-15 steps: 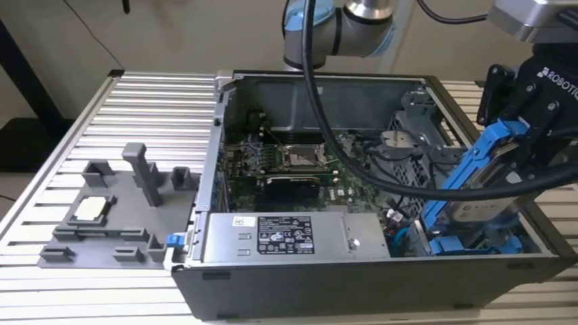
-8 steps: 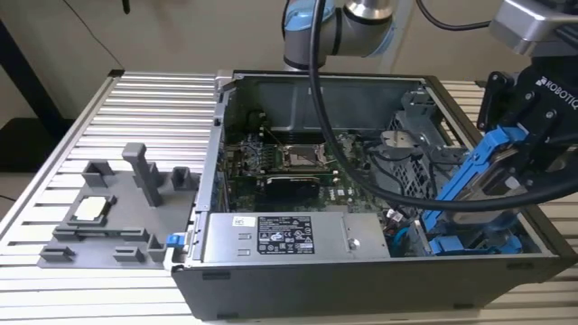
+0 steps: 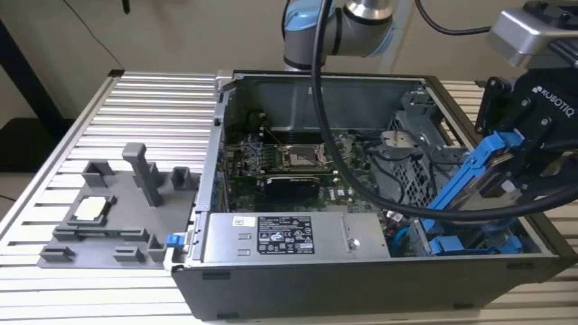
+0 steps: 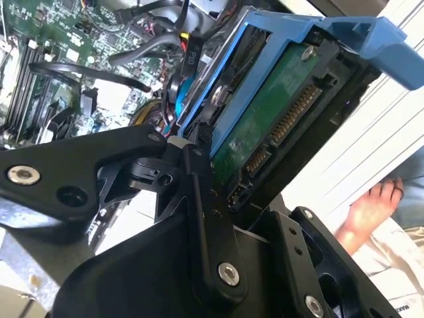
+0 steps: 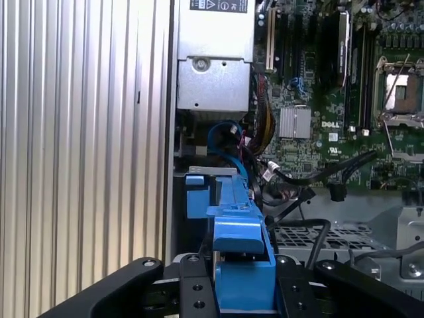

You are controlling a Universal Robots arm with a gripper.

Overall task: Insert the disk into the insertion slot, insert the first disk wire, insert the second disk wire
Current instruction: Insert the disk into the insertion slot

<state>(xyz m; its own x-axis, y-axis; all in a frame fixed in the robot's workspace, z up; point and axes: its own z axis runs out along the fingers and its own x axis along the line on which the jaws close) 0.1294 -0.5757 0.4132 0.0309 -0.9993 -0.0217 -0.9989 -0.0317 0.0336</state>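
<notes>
Claw: we see the claw [image 5: 244, 291] clamped on the disk [image 5: 232, 199], one finger on either side of the blue carrier near its end tab.
Disk position: tilted, held above the open computer case [image 3: 271, 288] at the exterior view's right. Its lower end points down toward the bay with blue parts [image 3: 456, 242]. We judge it not seated yet.
Disk face: the second wrist view shows the green board and connectors [image 4: 271, 119] exposed on one side.
Handling: we judge it stiff, dense for its size and shock-sensitive. The plastic tabs will flex. The carrier rails and metal body make the safest hold, and pads should stay off the connector pins.
Edges: the case rim and grey drive cage [image 3: 407, 156] are just beside the disk. The power supply box [image 3: 280, 237] is near the bay.
Room: tight inside, with loose black cables [image 5: 318, 175] near the bay; open above the case.
Wires: we cannot tell which are the disk wires.
Bystander: a person's hand [image 4: 371, 205] shows beyond the case.
Desk: the slatted desk [image 3: 153, 95] holds a grey fixture [image 3: 118, 203], well apart from the disk.
</notes>
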